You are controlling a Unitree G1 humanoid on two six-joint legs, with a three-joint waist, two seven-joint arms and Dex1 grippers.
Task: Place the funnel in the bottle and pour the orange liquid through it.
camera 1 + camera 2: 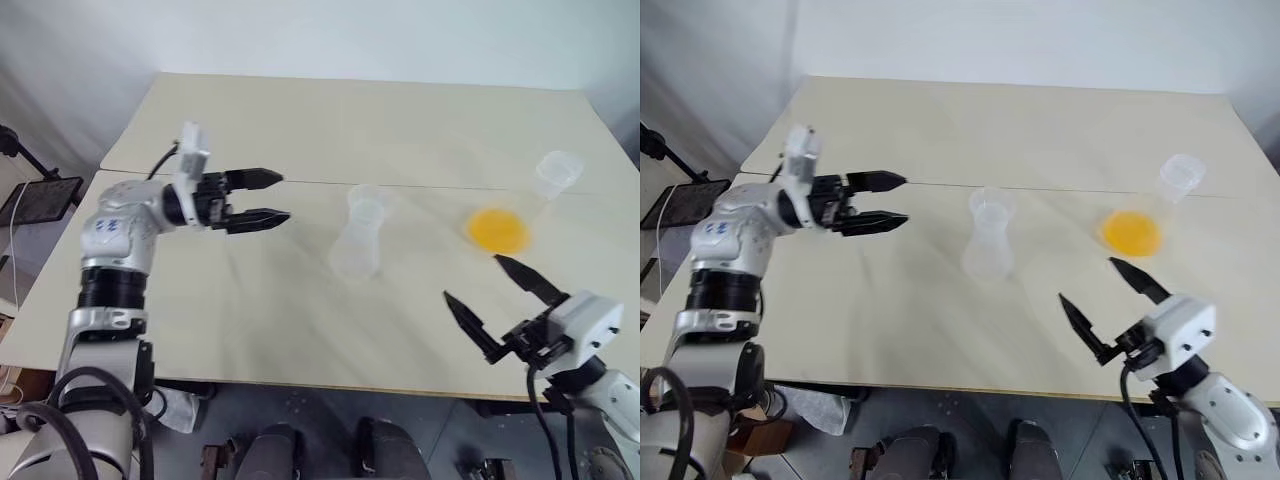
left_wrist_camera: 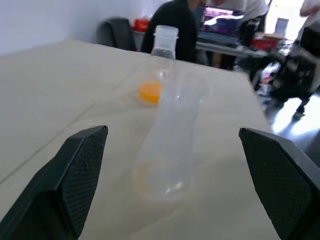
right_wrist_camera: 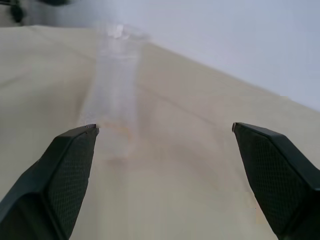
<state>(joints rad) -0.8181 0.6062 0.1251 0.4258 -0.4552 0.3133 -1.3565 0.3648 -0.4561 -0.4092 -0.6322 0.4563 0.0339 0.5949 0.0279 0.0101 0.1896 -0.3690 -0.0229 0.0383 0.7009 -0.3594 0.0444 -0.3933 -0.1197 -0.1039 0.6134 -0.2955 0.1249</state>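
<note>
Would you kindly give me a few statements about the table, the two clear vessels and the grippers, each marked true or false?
1. Both grippers are open and hold nothing. True: the left gripper and the right gripper are spread and clear of the vessels.
2. The orange liquid sits in the flask on the robot's right. True.
3. The bottle with the funnel in its mouth is lying on its side. False: it stands upright on the table.
4. The right gripper is closed around the flask. False: it is apart from it, nearer the table's front edge.
5. The bottle stands between the two grippers. True.
</note>
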